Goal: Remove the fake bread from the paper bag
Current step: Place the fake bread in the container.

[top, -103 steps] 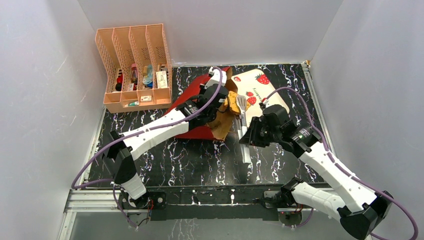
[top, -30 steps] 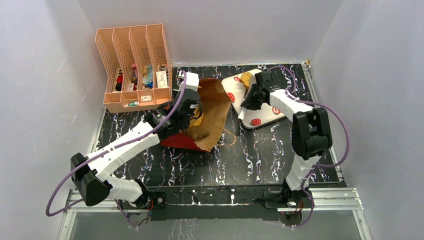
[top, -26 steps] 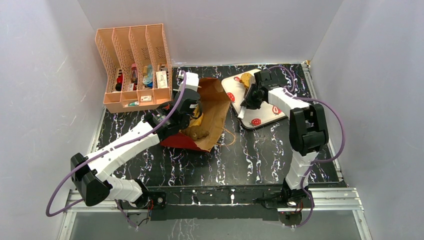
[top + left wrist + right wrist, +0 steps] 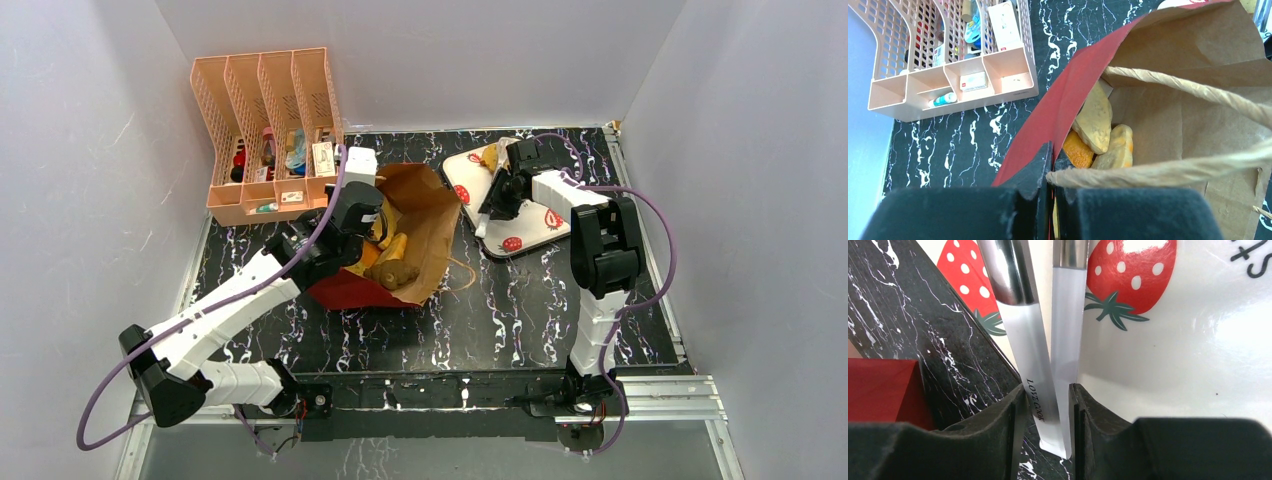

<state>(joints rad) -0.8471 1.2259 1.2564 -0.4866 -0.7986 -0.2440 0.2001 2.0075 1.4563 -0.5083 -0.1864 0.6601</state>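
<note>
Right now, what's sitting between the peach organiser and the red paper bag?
Nothing: the left wrist view shows bare black tabletop between the organiser and the paper bag.

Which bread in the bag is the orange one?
The orange piece closest to the left pincer, low against the red wall of the paper bag. The tan piece and yellow piece beside it are paler.

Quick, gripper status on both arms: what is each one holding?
Left gripper: shut on the paper bag, pinching its rim.
Right gripper: closing on the tongs, both handles between its fingers.
</note>
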